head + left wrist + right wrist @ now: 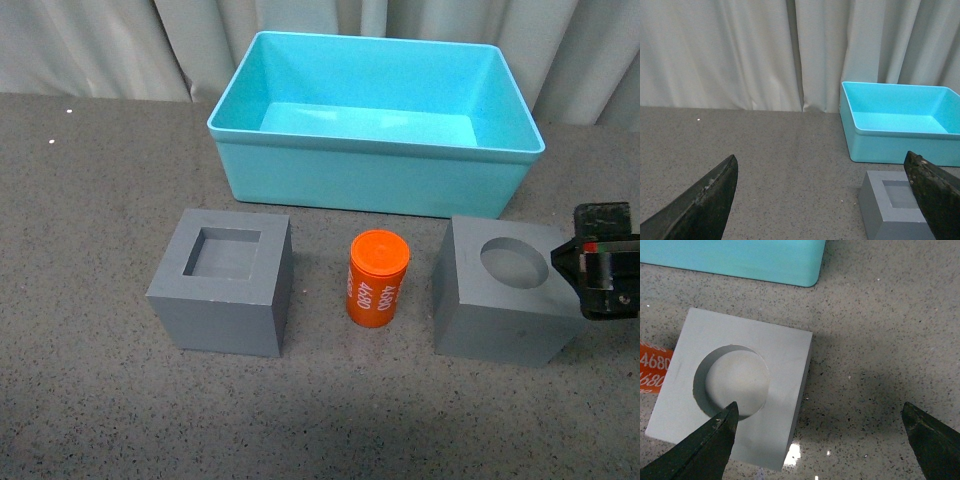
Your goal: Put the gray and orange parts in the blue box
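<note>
Over the right side of the round-hole cube (735, 390) hangs the right gripper (819, 407), and it is spread wide. One finger (705, 445) is above the cube, by the edge of the round hole. The other finger is above bare table (90, 200) beside the cube. It holds nothing.

Just left of this cube stands the orange can (377, 280), upright, with "4680" in white on its side. Left of the can, a bit apart, sits the square-hole cube (222, 285). The three parts make a row on the table.

Behind the row stands the blue box (370, 175). Its long front wall faces the parts. No part is in it.

The left gripper (820, 156) is also spread wide and holds nothing. It is well above the table, with the square-hole cube close to one finger.

The table is dark gray with tiny pale specks. A pale curtain (100, 45) with long folds hangs behind the table and the box.
</note>
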You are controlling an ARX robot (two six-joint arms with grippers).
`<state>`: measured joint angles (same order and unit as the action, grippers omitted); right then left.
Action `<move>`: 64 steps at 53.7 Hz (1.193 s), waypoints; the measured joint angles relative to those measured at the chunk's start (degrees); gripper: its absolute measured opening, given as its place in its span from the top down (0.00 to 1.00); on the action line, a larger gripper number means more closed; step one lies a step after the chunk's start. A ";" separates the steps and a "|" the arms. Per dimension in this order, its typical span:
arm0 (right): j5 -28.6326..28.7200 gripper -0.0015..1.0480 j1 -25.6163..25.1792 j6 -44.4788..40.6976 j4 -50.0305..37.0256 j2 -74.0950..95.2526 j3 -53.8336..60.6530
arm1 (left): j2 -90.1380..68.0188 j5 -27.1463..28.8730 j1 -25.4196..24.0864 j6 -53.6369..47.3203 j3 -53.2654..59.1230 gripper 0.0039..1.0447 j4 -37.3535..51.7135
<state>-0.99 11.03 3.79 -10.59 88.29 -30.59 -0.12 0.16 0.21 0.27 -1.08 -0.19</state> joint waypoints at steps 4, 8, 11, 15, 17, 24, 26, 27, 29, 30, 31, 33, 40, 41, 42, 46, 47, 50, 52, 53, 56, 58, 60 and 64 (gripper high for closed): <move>0.46 0.09 0.26 1.11 0.63 3.54 -2.03 | 0.00 0.02 0.00 0.00 0.00 0.06 0.00; 1.38 0.09 0.59 1.99 0.79 6.12 -3.34 | 0.00 0.02 0.00 0.00 0.00 0.06 0.00; 1.31 0.09 0.87 2.29 0.85 7.76 -4.22 | 0.00 0.02 0.00 0.00 0.00 0.06 0.00; 1.07 0.17 1.33 3.26 1.22 10.25 -5.66 | 0.00 0.00 0.00 0.00 0.00 0.06 0.00; 1.09 0.24 1.53 3.89 1.57 11.21 -6.62 | 0.00 0.00 0.00 0.00 0.00 0.06 0.00; 0.44 0.41 2.03 4.98 2.45 12.09 -8.09 | 0.00 0.02 0.00 0.00 0.00 0.06 0.00; 0.44 0.46 2.19 5.25 2.86 12.26 -8.39 | 0.00 0.02 0.00 0.00 0.00 0.06 0.00; 0.46 0.48 2.23 5.35 2.97 12.31 -8.48 | 0.00 0.00 0.00 0.00 0.00 0.06 0.00; 0.50 0.53 2.34 5.53 3.28 12.44 -8.74 | 0.00 0.00 0.00 0.00 0.00 0.06 0.00; 0.50 0.56 2.43 5.57 3.50 12.48 -8.92 | 0.00 0.02 0.00 0.00 0.00 0.06 0.00; 0.52 0.58 2.45 5.66 3.63 12.52 -9.01 | 0.00 0.02 0.00 0.00 0.00 0.06 0.00; 0.50 0.63 2.51 5.79 4.11 12.57 -9.27 | 0.00 0.00 0.00 0.00 0.00 0.06 0.00; -0.04 0.82 2.45 6.60 6.21 12.48 -10.14 | 0.00 0.02 0.00 0.00 0.00 0.06 0.00; -0.04 0.82 2.38 6.64 6.45 12.41 -10.23 | 0.00 0.00 0.00 0.00 0.00 0.06 0.00; -0.04 0.82 2.32 6.69 6.71 12.37 -10.29 | 0.00 0.02 0.00 0.00 0.00 0.06 0.00; 0.09 0.83 2.05 6.99 7.69 11.82 -10.45 | 0.00 0.02 0.00 0.00 0.00 0.06 0.00; 0.22 0.83 2.01 7.02 7.67 11.63 -10.36 | 0.00 0.00 0.00 0.00 0.00 0.06 0.00; 0.66 0.83 1.77 6.99 7.15 10.75 -9.68 | 0.00 0.00 0.00 0.00 0.00 0.06 0.00; 0.66 0.83 1.57 6.88 6.54 9.57 -8.81 | 0.00 0.02 0.00 0.00 0.00 0.06 0.00; 0.90 0.83 1.42 6.91 5.90 8.83 -8.31 | 0.00 0.00 0.00 0.00 0.00 0.06 0.00; 1.68 0.83 0.98 6.88 4.37 6.47 -7.28 | 0.00 0.02 0.00 0.00 0.00 0.06 0.00; 2.34 0.83 0.59 6.88 3.72 4.15 -7.08 | 0.00 0.02 0.00 0.00 0.00 0.06 0.00; 2.82 0.83 0.22 6.82 3.43 1.62 -7.10 | 0.00 0.00 0.00 0.00 0.00 0.06 0.00; 3.56 0.83 -0.13 6.56 3.45 -1.81 -7.72 | 0.00 0.00 0.00 0.00 0.00 0.06 0.00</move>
<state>2.57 10.90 10.35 -7.14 86.48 -38.30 -0.12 0.16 0.21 0.27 -1.08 -0.19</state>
